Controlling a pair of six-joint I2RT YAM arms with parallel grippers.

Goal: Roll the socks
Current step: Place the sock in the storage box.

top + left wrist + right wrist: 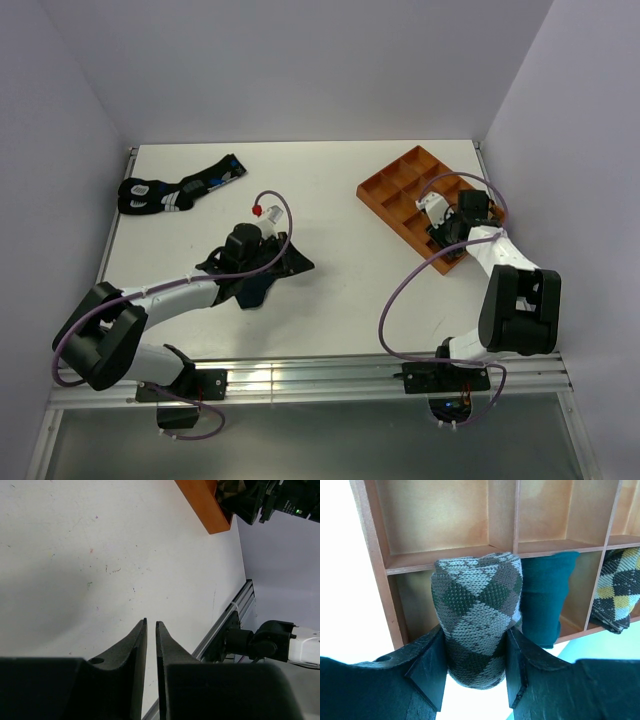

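Observation:
A rolled sock [477,605], tan-grey with dark argyle diamonds, sits between the fingers of my right gripper [475,632], which is shut on it. The roll's far end reaches into a near-row compartment of the orange wooden tray [375,555]. In the compartment to its right stands a plain dark teal-navy roll [547,600]. In the top view my right gripper [442,232] is over the tray [395,190]. My left gripper [303,266] is raised above the table left of centre. Its fingers [137,645] are almost together with only bare table showing in the slit.
A pair of black socks with blue and white markings [180,188] lies at the far left of the table. Another argyle roll with yellow diamonds [617,595] fills a compartment further right. Walls close in the table on three sides.

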